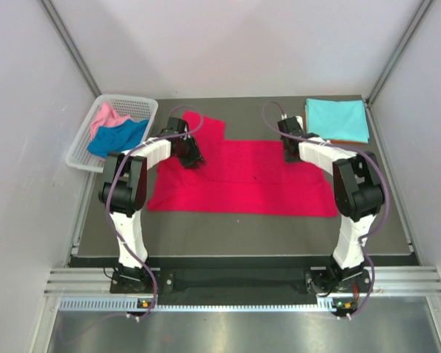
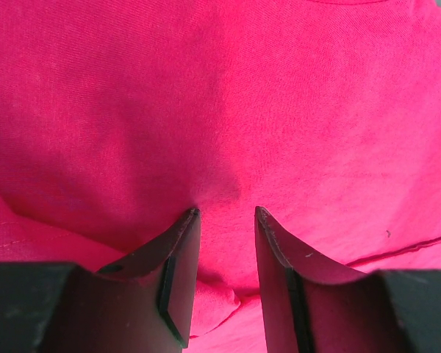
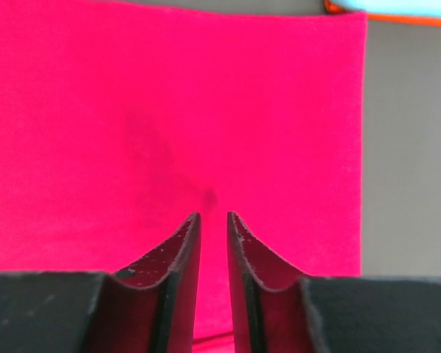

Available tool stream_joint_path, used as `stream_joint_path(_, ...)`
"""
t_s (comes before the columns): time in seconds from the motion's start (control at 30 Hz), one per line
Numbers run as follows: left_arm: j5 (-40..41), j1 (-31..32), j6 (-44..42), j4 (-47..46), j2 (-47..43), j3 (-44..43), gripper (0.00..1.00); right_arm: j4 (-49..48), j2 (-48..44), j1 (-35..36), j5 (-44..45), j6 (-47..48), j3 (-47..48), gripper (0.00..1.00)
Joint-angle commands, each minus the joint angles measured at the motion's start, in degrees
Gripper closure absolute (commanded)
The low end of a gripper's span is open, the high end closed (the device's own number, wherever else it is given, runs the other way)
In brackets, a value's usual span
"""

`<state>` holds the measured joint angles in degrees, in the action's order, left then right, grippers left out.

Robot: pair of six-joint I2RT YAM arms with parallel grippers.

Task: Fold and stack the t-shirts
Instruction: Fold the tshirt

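From above, the crimson red t-shirt [image 1: 242,184] lies spread flat on the dark desk [image 1: 242,235]. Its long axis runs from 9 to 3 o'clock. A flap juts toward 12 o'clock at the 9 o'clock end, and the 3 o'clock end is a straight edge. Only this view takes in the white basket [image 1: 81,147] at 10 o'clock, with the pink t-shirt [image 1: 105,116] and the royal blue t-shirt [image 1: 117,137] bunched inside. It also shows the light turquoise t-shirt [image 1: 336,119] folded into a rectangle at 2 o'clock.

The left fingers [image 1: 192,156] are down on the red cloth near the flap. The right fingers [image 1: 289,152] are on its far edge toward 1 o'clock.

The left wrist view is filled with red cloth and a stitched seam at its lower edge. The fingers stand moderately apart with their tips against the fabric and nothing between them.

The right wrist view shows what the overhead barely does: the orange t-shirt [image 3: 400,18] as a thin strip under the turquoise one at 1 o'clock. It also shows the red shirt's straight edge against bare desk. Here the fingers are only a narrow slit apart, with a dark dimple in the cloth at their tips. I cannot tell whether they pinch any fabric.
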<state>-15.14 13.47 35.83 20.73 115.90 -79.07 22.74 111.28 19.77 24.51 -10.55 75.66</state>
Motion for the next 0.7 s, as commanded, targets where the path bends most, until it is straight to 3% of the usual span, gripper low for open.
stream_joint_path(0.0,0.5,0.0,-0.4,-1.2,1.8,-0.1,0.59,-2.0,-6.6,-3.5,-6.6,-1.0,1.2,0.75)
stream_joint_path(0.13,2.2,0.0,-0.6,0.6,2.2,-0.5,0.59,-2.6,-5.2,-11.6,-19.7,-0.3,3.0,0.58)
stream_joint_path(0.23,3.7,0.0,-1.2,1.1,2.3,0.1,0.59,-2.4,-2.8,-16.4,-26.5,0.5,4.6,0.53)
stream_joint_path(0.37,4.1,0.0,-0.9,1.2,2.8,0.1,0.59,-1.7,3.0,-21.7,-33.4,0.0,8.8,0.50)
stream_joint_path(0.67,3.7,0.0,-1.1,1.2,2.4,0.4,0.59,0.3,9.9,-24.0,-37.3,2.4,15.0,0.50)
